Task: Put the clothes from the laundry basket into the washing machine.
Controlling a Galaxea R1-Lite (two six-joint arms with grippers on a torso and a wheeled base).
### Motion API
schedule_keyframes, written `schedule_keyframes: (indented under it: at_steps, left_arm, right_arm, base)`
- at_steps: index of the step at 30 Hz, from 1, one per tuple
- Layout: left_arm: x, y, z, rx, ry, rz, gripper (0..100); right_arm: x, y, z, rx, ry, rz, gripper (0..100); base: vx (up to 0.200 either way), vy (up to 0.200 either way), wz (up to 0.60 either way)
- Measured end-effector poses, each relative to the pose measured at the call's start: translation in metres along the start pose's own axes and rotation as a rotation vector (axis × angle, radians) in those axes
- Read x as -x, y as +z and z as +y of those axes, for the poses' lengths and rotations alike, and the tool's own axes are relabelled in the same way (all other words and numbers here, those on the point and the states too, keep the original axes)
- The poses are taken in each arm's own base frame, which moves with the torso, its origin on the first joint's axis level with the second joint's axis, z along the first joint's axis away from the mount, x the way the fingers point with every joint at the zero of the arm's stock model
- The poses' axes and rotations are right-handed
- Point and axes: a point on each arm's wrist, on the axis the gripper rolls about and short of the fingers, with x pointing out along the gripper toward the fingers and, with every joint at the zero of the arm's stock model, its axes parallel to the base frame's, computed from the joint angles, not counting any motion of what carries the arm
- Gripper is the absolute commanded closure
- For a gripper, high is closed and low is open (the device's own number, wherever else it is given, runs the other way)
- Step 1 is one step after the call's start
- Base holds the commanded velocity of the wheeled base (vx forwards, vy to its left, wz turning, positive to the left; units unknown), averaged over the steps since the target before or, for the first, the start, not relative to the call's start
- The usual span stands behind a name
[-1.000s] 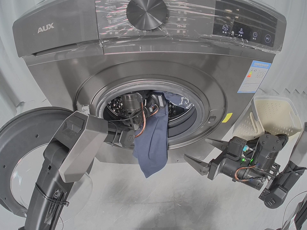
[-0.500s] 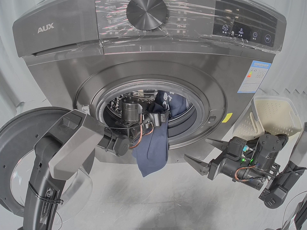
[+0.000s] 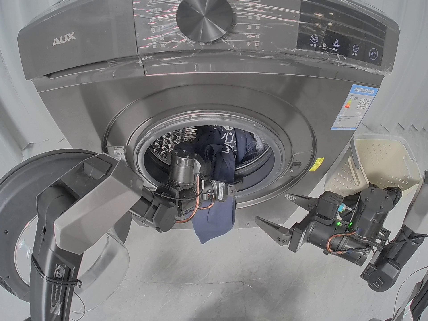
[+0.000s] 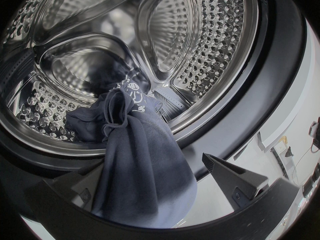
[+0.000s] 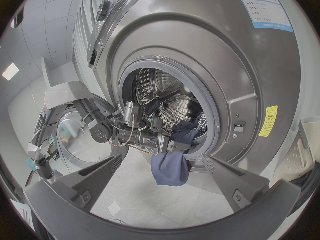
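**Navy garment half in the drum, half over the door lip**

The washing machine carries pale logo lettering on its drawer panel. Rows of small print flank the round dial under wrinkled plastic film, too small to read here. A blue-and-white label sits on the upper right of the front, and a yellow sticker is beside the door latch. The navy garment has a white printed motif on the bunched part inside the drum.

The garment lies across the lower rim of the round opening. Its upper part is bunched on the perforated drum wall and its tail hangs outside below the rim, clear of the floor. The left gripper is at the mouth of the drum with its fingers spread wide. The cloth is draped over one finger and the other finger is bare.

The right gripper hangs low, to the right of the opening and apart from it, spread and holding nothing. The cream laundry basket leans just right of the machine. The door is swung fully open to the left. Grey floor lies open in front of the machine.
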Motion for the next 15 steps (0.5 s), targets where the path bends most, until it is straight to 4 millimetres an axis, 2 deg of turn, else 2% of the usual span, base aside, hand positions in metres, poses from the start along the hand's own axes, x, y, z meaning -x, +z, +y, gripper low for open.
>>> schedule_keyframes:
  at_steps: [3, 4, 15]
  left_arm:
    - [-0.002, -0.002, -0.001, -0.012, 0.002, 0.000, 0]
    - [-0.002, -0.002, 0.000, -0.017, 0.002, -0.001, 100]
    - [-0.013, 0.005, 0.006, -0.020, 0.017, -0.037, 100]
  right_arm:
    - [0.000, 0.000, 0.000, 0.000, 0.000, 0.000, 0]
    - [0.000, 0.000, 0.000, 0.000, 0.001, 0.000, 0]
    - [0.000, 0.000, 0.000, 0.001, 0.002, -0.003, 0]
  base:
    - [0.000, 0.000, 0.00]
    - [0.000, 0.000, 0.00]
    - [0.000, 0.000, 0.00]
